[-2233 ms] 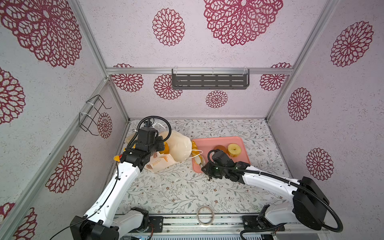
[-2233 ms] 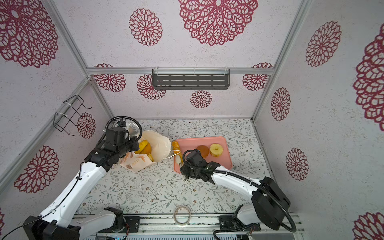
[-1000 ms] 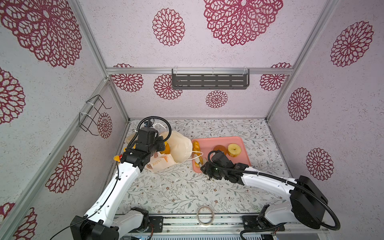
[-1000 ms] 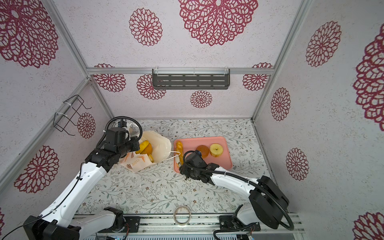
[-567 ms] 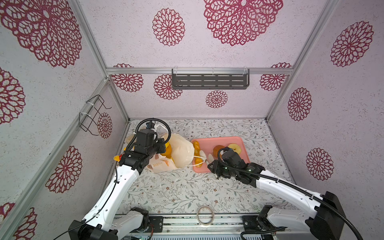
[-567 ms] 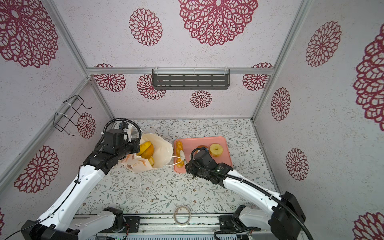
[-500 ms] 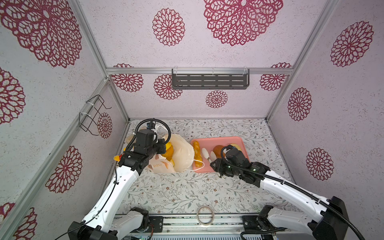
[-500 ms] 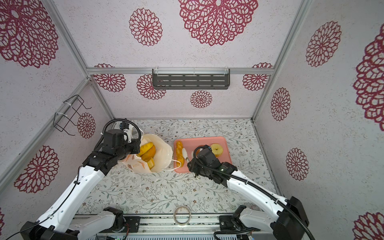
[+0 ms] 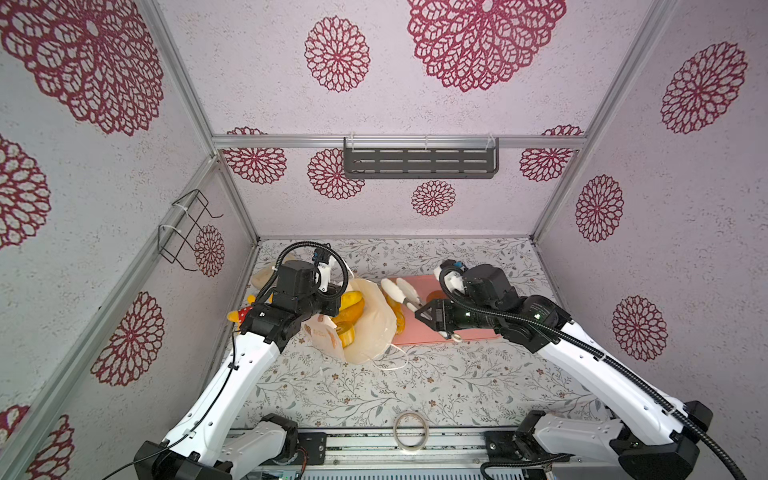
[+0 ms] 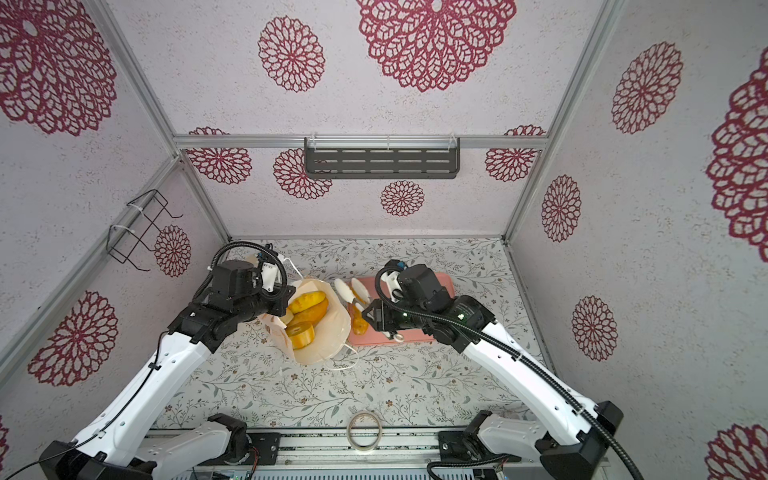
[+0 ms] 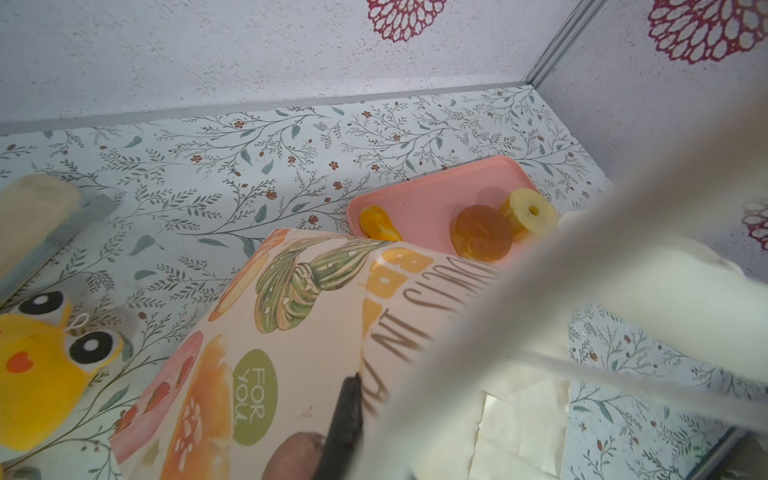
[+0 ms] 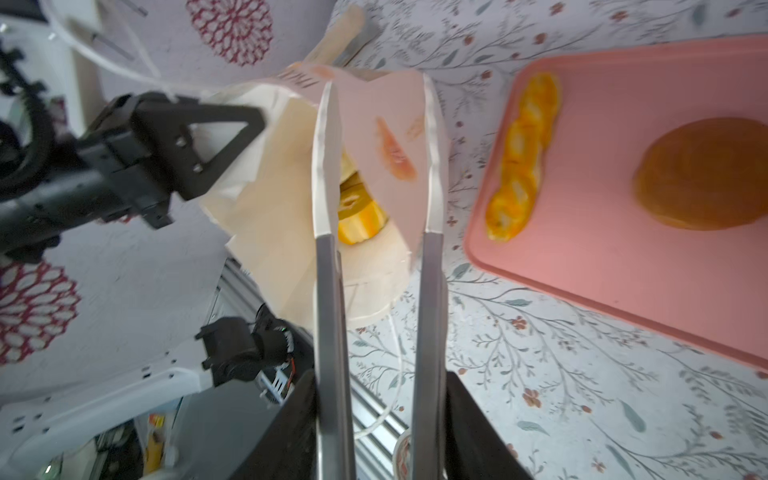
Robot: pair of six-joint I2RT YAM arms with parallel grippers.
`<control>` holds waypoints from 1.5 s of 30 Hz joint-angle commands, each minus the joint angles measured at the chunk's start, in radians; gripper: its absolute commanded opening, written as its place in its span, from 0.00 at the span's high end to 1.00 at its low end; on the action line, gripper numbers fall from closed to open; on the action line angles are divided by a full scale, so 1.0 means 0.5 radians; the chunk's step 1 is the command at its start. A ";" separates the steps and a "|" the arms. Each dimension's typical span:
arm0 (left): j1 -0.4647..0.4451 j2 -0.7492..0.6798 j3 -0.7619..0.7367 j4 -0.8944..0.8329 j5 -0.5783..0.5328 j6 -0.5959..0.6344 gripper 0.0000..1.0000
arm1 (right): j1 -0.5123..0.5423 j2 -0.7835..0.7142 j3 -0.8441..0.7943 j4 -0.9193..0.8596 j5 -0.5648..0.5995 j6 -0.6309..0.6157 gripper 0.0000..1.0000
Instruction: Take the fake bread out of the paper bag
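**Left gripper** [image 10: 285,302]: jaws are clamped on the rim of the paper bag [image 10: 328,332], holding it tipped with its mouth open. The left wrist view shows a dark finger [image 11: 345,424] pressed against the printed bag wall.

**Paper bag:** it rests on the floral desk [image 10: 257,382], left of centre, just beside the pink tray [image 12: 602,257].

**Fake bread in the bag:** two long golden loaves [image 10: 309,302] and a ring [image 10: 301,332] show through the mouth in both top views.

**Fake bread on the tray:**
- a braided stick [image 12: 521,162] lies along the edge nearest the bag;
- a round brown bun [image 12: 702,172] sits farther in;
- a pale yellow ring [image 11: 530,210] touches the bun.

**Right gripper** [image 12: 378,104]: jaws stand apart with nothing between them, over the tray end nearest the bag.

**Other items:** a yellow plush toy [image 11: 41,365] and a beige block [image 11: 33,216] lie on the desk between the bag and the left wall.
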 commanded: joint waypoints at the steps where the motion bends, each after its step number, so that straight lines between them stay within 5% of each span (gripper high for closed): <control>1: -0.048 -0.066 -0.045 0.068 0.085 0.122 1.00 | 0.172 0.046 0.060 -0.024 -0.109 -0.080 0.54; 15: -0.091 -0.172 -0.193 0.136 0.059 0.138 1.00 | 0.638 0.295 -0.006 0.113 0.144 0.012 0.55; 26: -0.094 -0.083 -0.130 0.150 -0.041 0.044 1.00 | 0.640 0.033 -0.205 0.117 0.281 0.151 0.62; 45: -0.114 -0.084 -0.149 0.202 -0.011 0.067 1.00 | 0.502 0.378 0.018 0.134 0.357 0.016 0.60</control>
